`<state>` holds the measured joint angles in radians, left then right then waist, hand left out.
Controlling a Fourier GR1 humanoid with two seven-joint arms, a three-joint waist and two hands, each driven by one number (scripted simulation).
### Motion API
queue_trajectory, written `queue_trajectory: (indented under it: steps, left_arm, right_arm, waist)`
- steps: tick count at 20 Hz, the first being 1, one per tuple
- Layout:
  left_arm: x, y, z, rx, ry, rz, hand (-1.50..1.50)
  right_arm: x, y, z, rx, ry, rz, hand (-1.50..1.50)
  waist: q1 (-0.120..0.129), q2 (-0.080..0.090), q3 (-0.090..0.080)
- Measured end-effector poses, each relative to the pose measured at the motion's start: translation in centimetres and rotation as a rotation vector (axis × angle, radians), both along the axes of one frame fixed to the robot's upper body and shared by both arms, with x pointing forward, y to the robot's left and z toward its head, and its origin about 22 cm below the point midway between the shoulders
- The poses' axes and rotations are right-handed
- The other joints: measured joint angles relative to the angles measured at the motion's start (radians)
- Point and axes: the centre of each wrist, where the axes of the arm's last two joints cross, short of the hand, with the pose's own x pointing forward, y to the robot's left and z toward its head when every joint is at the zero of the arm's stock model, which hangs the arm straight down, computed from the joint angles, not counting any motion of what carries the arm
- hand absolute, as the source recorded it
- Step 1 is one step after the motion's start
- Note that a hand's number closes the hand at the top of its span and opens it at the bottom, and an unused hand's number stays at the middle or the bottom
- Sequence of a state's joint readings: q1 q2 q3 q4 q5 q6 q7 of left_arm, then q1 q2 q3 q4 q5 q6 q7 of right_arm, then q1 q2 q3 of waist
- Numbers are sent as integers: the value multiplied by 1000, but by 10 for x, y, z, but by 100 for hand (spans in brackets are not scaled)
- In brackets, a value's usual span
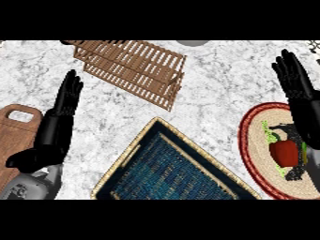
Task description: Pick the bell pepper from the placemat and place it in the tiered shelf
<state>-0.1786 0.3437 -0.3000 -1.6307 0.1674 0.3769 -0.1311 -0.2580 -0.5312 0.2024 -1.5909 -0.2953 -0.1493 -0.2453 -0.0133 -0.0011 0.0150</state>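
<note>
Marble tabletop (211, 89): we see bell pepper (284, 152) on placemat (255, 145); right hand (302, 101) above it, fingers straight, holding nothing.

No readable txt, labels, brands, nos. or signs on any obj. in head view.
</note>
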Motion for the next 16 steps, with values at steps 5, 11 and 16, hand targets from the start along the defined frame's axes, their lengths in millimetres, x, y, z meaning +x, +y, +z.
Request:
queue_trajectory:
  steps: [5,11,16]
  left_arm:
    - [-15,32,-36,-27,268,108,0]
    - [-37,59,-74,-112,572,195,0]
    - [-26,67,-70,-144,652,162,0]
  right_arm:
    - [-18,-66,5,-59,20,-219,150]
    - [-64,-170,-22,-213,296,-634,-150]
    - [-109,-219,-34,-201,361,-643,-150]
  waist:
    - [-24,0,-11]
    - [-54,10,-15]
    - [-26,0,-11]
